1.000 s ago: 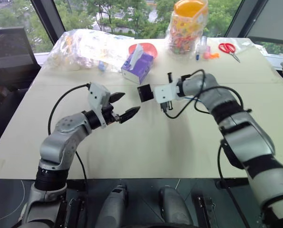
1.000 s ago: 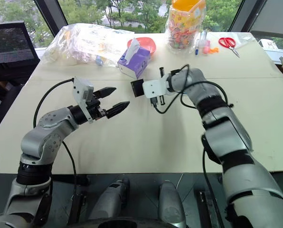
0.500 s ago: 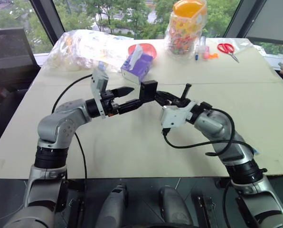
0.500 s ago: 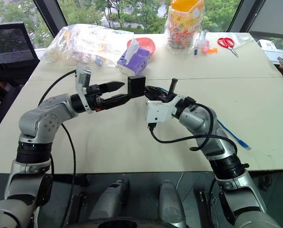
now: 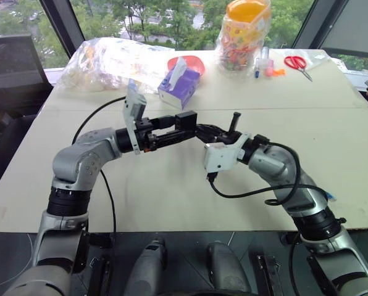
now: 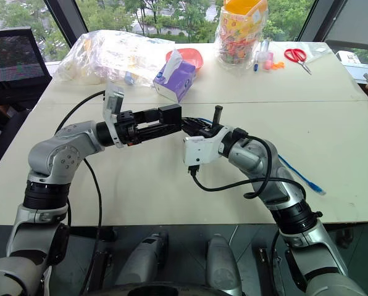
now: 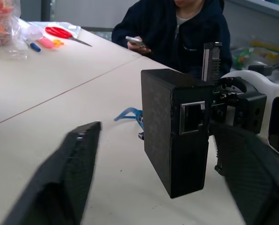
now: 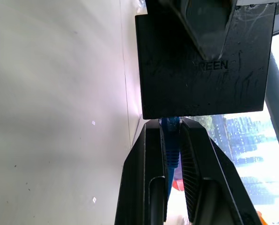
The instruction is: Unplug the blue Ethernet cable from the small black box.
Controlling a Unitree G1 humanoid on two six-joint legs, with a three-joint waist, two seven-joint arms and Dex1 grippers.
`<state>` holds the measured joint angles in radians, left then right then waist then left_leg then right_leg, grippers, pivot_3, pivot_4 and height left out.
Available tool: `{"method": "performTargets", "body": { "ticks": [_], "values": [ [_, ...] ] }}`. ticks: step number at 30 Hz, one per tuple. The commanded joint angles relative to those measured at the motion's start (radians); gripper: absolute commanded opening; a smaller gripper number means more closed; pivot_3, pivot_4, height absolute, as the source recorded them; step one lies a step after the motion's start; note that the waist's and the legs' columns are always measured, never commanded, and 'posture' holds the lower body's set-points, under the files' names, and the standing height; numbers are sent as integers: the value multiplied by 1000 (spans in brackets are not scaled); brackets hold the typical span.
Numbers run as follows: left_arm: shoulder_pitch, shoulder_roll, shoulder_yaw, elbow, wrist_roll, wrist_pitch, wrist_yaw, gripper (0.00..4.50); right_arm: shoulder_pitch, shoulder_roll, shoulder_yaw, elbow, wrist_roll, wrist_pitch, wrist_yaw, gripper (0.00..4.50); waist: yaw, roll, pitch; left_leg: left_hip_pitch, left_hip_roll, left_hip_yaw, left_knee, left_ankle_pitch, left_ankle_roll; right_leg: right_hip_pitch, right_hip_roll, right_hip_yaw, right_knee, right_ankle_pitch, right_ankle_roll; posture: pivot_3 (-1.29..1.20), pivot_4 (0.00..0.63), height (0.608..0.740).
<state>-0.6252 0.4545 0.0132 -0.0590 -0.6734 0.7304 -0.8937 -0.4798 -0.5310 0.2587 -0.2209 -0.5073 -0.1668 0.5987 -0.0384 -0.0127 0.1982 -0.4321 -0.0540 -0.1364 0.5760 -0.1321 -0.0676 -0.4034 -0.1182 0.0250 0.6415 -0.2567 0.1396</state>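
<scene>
Closed tight with the right gripper (image 8: 172,136) on the plug end of the blue Ethernet cable (image 8: 171,147), pinched between both pads directly at the wall of the small black box (image 8: 205,65). Plug seated in the socket, not yet out. Seen further back along the arm: rest of the cable trailing over the table (image 6: 141,185) toward the robot's right.

Meeting it from the opposite side with the left gripper (image 7: 154,136), standing partly open astride the box. One of its fingers (image 7: 78,154) clearly apart from the box wall. On the other side, cannot tell if touching or not. So no firm grip from the left as far as visible.

Box carried above the table, between the two grippers, apparently hanging just on the plug.

Decisive relation: plug lying along the line of the right fingers, box just beyond their tips, left gripper facing from the other end on nearly the same line. Judged next: clamp the box with the left first, then draw the right straight back along this line, away from the box. Pulling sideways likely to jam the plug.
</scene>
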Motion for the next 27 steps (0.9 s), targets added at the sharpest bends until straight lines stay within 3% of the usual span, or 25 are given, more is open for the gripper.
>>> {"method": "performTargets", "body": {
  "ticks": [1, 5, 13, 14, 17, 20, 24, 27],
  "values": [
    [7, 7, -21, -21, 28, -30, -15, 2043, -29, -6, -2, -57, 3, -22, 2, 0, 0, 0, 0, 0, 0, 0, 0, 0, 0, 0, 0, 0, 0, 0, 0, 0, 150, 728],
    [20, 11, -34, -16, 47, -43, -29, 509, -28, -9, -2, -68, 6, -19, 7, 0, -2, 0, 0, -1, 0, 0, 0, 0, 0, 0, 0, 0, -2, 0, 0, 0, 150, 728],
    [19, 20, -34, -5, 64, -40, -32, 483, -20, -11, -36, -60, 83, 15, 38, 0, 1, 0, 0, -3, 0, 0, 0, 0, 0, 0, 0, -1, -4, 0, 0, 0, 150, 728],
    [19, 23, -32, -4, 66, -40, -34, 483, -22, -12, -48, -55, 115, 30, 54, 962, 1, 0, 0, -3, 0, 0, 0, 0, 0, 0, 0, -1, -4, 0, 0, 0, 150, 728],
    [24, 31, -25, -3, 63, -48, -45, 483, -20, -11, -74, -60, 221, 175, 140, 2241, 1, 0, 0, -3, 0, 0, 0, 0, 0, 0, 0, -1, -4, 0, 0, 0, 150, 728],
    [48, 59, -19, -30, 34, -53, -113, 483, -4, -45, -103, -168, 466, 472, 343, 3809, -1, 0, 0, -3, 0, -1, 0, 0, 0, 0, 0, -1, -5, 0, 0, 0, 150, 728],
    [68, 98, 5, -61, -18, -28, -176, 483, -51, -79, -213, -234, 806, 882, 475, 3809, -2, 0, 0, -6, 1, -2, 0, -1, 1, -3, 0, -2, -5, 0, 0, 0, 150, 728],
    [62, 121, 24, -83, -74, 8, -215, 483, -109, -111, -270, -199, 979, 1151, 500, 3809, 2, 0, 0, -8, 1, -3, 0, -1, 1, -3, 0, -4, -6, 1, 0, 0, 150, 728]
  ]
}}
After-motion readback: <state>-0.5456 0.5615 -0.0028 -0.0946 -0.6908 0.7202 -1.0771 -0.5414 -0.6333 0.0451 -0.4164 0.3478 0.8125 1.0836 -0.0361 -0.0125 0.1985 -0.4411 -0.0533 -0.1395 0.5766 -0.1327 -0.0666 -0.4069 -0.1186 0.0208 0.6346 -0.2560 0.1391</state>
